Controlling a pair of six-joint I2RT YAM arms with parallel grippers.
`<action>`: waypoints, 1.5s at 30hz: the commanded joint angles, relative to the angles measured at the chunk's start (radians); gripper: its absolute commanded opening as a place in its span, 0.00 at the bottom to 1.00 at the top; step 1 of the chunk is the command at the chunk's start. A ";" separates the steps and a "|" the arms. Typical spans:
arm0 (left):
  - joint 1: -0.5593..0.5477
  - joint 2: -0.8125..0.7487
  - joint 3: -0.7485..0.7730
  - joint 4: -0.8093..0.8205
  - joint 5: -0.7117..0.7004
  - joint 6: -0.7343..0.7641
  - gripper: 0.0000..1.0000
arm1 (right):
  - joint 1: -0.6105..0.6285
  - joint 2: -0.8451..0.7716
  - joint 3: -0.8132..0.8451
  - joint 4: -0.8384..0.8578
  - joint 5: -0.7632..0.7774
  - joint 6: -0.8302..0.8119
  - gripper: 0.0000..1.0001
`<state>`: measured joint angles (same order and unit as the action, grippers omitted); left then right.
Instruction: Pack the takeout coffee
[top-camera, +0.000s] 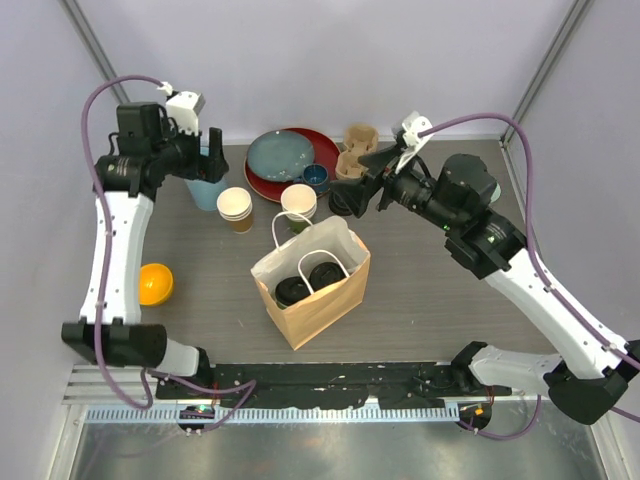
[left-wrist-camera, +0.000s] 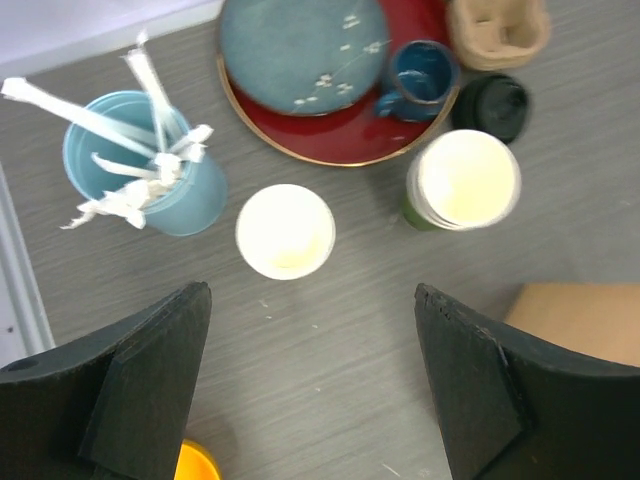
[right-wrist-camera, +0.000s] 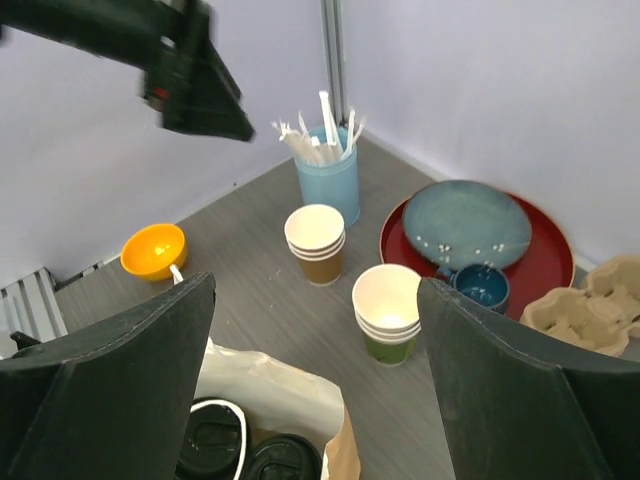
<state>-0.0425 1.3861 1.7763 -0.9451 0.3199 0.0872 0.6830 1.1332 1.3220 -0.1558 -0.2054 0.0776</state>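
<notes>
The takeout coffee (top-camera: 323, 274) is located inside the open brown paper bag (top-camera: 320, 312), which stands upright near the centre of the table (top-camera: 450, 320). It consists of two units set side by side and touching. Each is capped with a black round lid (top-camera: 294, 291) with a raised outer rim. Only the lids are visible from above; the cup sides are hidden by the bag walls, so their colours cannot be told. The white bag handles arch over the opening. The left gripper (left-wrist-camera: 312, 295) hangs above the far left of the table with its fingers spread wide and nothing between them. Below it are a brown-sided stack of cups (left-wrist-camera: 285, 232), a green-sided stack of cups (left-wrist-camera: 465, 180) and a light-blue cup of white stirrers (left-wrist-camera: 150, 175). The right gripper (right-wrist-camera: 315, 283) is positioned above the far edge of the bag, fingers released and fully apart, grasping nothing. A red plate (top-camera: 325, 150) carrying a blue-grey plate (top-camera: 280, 155) and a blue mug (top-camera: 316, 177) sits at the far side, beside a cardboard cup carrier (top-camera: 358, 140). An orange bowl (top-camera: 154, 283) rests at the left.
</notes>
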 joint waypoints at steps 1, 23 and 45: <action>0.038 0.163 0.052 0.115 -0.125 -0.004 0.80 | 0.000 -0.027 0.051 -0.044 0.044 -0.035 0.88; 0.038 0.755 0.526 0.242 -0.311 -0.076 0.54 | -0.002 0.028 -0.017 -0.064 0.072 -0.203 0.89; 0.038 0.781 0.508 0.238 -0.341 -0.083 0.03 | -0.005 0.027 -0.010 -0.091 0.075 -0.213 0.89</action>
<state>-0.0063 2.1738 2.2822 -0.7513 -0.0048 0.0154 0.6830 1.1851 1.2922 -0.2657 -0.1394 -0.1291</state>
